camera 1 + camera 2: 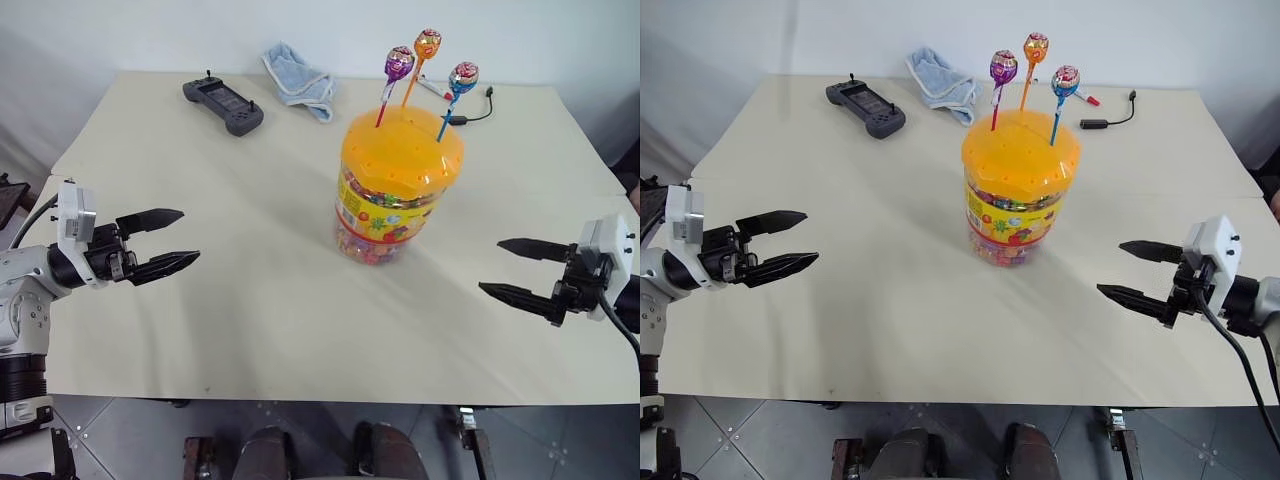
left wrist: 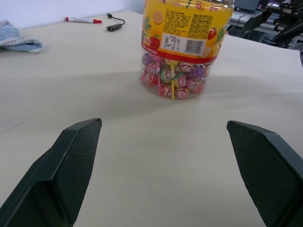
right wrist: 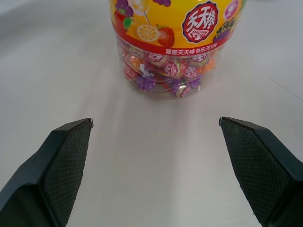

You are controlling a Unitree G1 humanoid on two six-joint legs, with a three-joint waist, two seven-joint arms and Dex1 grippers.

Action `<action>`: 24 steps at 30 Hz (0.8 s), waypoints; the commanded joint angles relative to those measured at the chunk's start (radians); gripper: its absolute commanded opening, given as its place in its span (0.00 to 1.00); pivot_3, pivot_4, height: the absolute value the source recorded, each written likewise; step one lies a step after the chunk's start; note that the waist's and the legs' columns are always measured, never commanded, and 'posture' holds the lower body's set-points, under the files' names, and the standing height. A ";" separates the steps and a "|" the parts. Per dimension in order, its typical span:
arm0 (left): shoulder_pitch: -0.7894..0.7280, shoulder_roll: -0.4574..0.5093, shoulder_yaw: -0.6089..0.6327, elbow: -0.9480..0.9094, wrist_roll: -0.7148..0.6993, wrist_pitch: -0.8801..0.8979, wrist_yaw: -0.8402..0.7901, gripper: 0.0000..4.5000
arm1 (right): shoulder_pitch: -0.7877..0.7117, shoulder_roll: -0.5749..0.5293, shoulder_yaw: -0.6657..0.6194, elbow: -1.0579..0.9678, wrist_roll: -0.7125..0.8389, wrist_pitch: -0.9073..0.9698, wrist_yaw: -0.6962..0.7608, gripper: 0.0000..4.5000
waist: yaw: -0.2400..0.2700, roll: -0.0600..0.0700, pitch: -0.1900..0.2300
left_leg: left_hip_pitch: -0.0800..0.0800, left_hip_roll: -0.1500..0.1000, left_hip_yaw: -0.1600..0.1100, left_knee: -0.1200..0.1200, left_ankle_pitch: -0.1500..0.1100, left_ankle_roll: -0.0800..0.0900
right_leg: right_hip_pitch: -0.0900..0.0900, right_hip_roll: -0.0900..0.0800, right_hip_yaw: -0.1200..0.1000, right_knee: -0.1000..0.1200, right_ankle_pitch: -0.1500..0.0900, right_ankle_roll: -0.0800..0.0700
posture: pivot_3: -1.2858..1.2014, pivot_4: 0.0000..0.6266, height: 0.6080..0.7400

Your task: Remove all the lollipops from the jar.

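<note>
While both arms hang over the pale, matte beige bench (image 1: 250,320), the large clear plastic jar (image 1: 385,205) with its orange domed, hole-dotted lid and glossy yellow label stands upright just right of the frame's centre, its see-through lower wall showing crinkly wrapped sweets. Three small round wrapped lollipops (image 1: 427,45) rise on thin sticks from holes in the lid: a purple one on a pink stick (image 1: 399,64), an orange one on an orange stick, and a blue-red one on a blue stick (image 1: 463,76). At the left edge of the frame the left end effector (image 1: 172,240) has its two tapered black fingers spread apart and empty, well apart from the jar; at the right edge the right end effector (image 1: 512,268) is likewise spread and empty. In the upper part of the frame lie a dark grey handheld controller (image 1: 223,105), a crumpled soft blue cloth (image 1: 298,79), a red-capped marker pen (image 2: 83,20) and a small black cable adapter (image 1: 1106,120).
</note>
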 commanded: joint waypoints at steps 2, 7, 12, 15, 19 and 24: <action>-0.012 0.010 0.030 -0.009 -0.033 0.011 -0.002 1.00 | -0.009 -0.010 -0.037 -0.009 0.010 -0.018 -0.002 0.99 | 0.000 0.000 0.000 | 0.000 0.000 0.000 0.001 0.000 0.000 | 0.000 0.000 0.000 0.000 0.000 0.000 | 0.52 0.24 1.00; -0.033 0.020 0.017 -0.003 -0.013 0.050 0.057 1.00 | -0.010 -0.007 -0.039 -0.012 0.013 -0.016 -0.007 0.99 | 0.001 0.000 0.000 | 0.000 0.000 0.000 0.001 0.000 0.000 | 0.000 0.000 0.000 0.000 0.000 0.000 | 0.52 0.24 1.00; -0.046 0.029 0.003 -0.035 0.003 0.038 0.054 1.00 | 0.008 -0.009 -0.071 -0.052 0.041 0.004 -0.015 0.99 | 0.000 0.000 0.000 | 0.000 0.000 0.000 0.001 0.000 0.000 | 0.000 0.000 0.000 0.001 0.000 0.000 | 0.52 0.24 1.00; -0.106 0.021 -0.016 -0.040 -0.012 0.038 0.034 1.00 | 0.026 -0.004 -0.103 -0.102 0.073 0.008 -0.013 0.99 | 0.003 0.000 0.000 | 0.000 0.000 -0.001 0.002 0.000 0.000 | 0.000 0.000 0.000 0.001 0.000 0.000 | 0.52 0.24 1.00; -0.246 -0.007 -0.077 -0.015 0.005 0.030 0.035 1.00 | -0.005 0.037 -0.133 -0.171 0.072 -0.049 -0.088 0.99 | 0.005 0.000 0.000 | -0.001 0.000 -0.001 0.003 0.000 0.000 | 0.001 0.000 0.000 0.001 0.000 0.000 | 0.52 0.24 1.00; -0.424 -0.093 -0.164 0.060 0.024 -0.014 -0.015 1.00 | 0.003 0.068 -0.159 -0.286 0.131 -0.025 -0.149 0.99 | 0.002 0.000 0.000 | 0.000 0.000 -0.001 0.004 0.000 0.000 | 0.001 0.000 0.000 0.002 0.000 0.000 | 0.52 0.24 1.00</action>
